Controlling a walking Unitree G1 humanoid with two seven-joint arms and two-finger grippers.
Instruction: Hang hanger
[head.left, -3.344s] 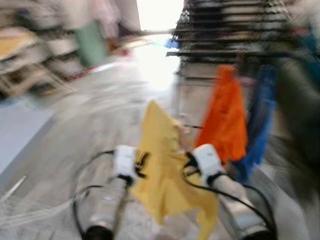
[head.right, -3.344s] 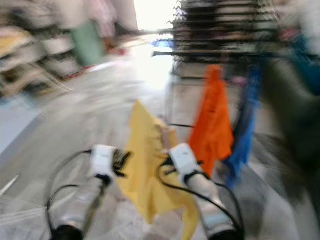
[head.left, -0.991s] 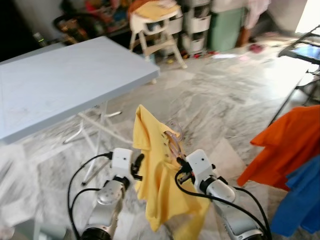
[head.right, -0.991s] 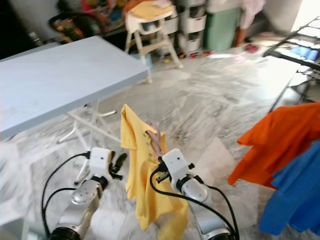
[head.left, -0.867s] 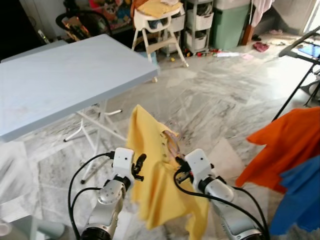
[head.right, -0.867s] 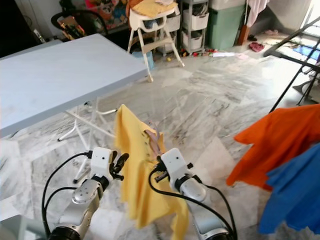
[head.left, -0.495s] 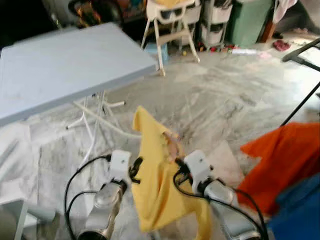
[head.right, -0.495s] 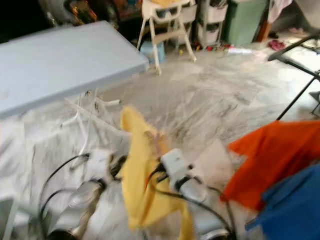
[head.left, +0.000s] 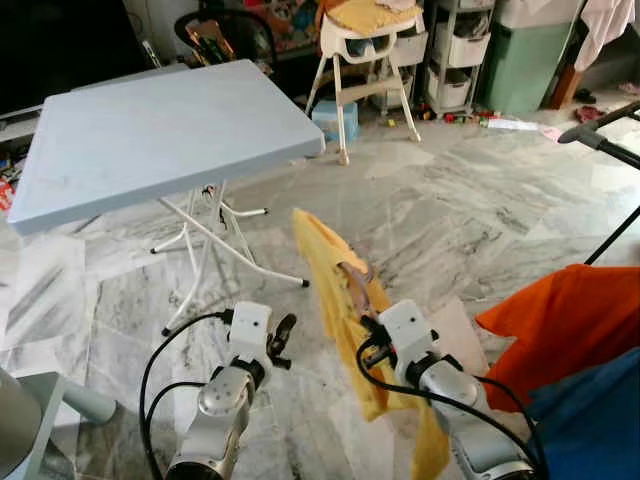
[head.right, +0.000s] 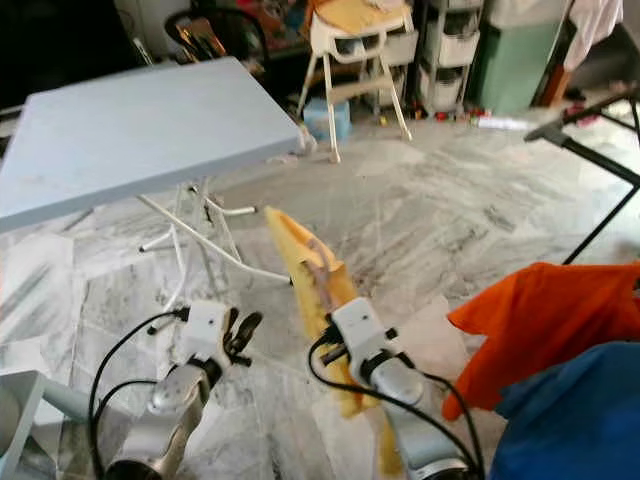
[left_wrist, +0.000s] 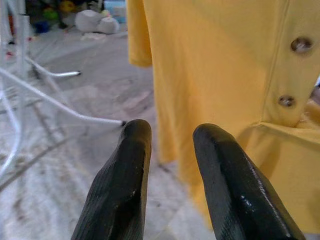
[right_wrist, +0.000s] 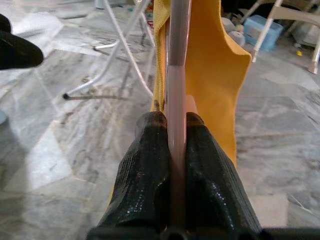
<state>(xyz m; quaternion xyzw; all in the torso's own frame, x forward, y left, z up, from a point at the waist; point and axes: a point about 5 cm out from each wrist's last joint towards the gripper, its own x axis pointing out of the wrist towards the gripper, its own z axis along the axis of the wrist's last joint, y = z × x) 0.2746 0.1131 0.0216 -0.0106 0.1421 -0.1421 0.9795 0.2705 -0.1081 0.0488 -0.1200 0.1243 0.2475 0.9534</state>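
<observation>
The right gripper (right_wrist: 171, 131) has its black fingers (right_wrist: 148, 165) pressed tight on the pale pink plastic hanger (right_wrist: 176, 75), which carries a yellow buttoned shirt (head.left: 345, 310) held up over the grey marble floor (head.left: 470, 210) in front of the robot. The left gripper (left_wrist: 167, 131) floats just beside the shirt's front, its fingers (left_wrist: 122, 185) slightly parted with nothing between them.

To the robot's left stands a light blue folding worktop (head.left: 150, 135) on thin white legs (head.left: 215, 245). To the right hang an orange garment (head.left: 570, 325) and a blue garment (head.left: 590, 420), beside a black rack bar (head.left: 605, 150). Far back are a white high chair (head.left: 370, 55), white drawers (head.left: 460, 50) and a green bin (head.left: 535, 55).

The left wrist view shows two brown buttons (left_wrist: 301, 44) on the shirt's placket; the right wrist view shows the hanger running straight up from the clamped fingers.
</observation>
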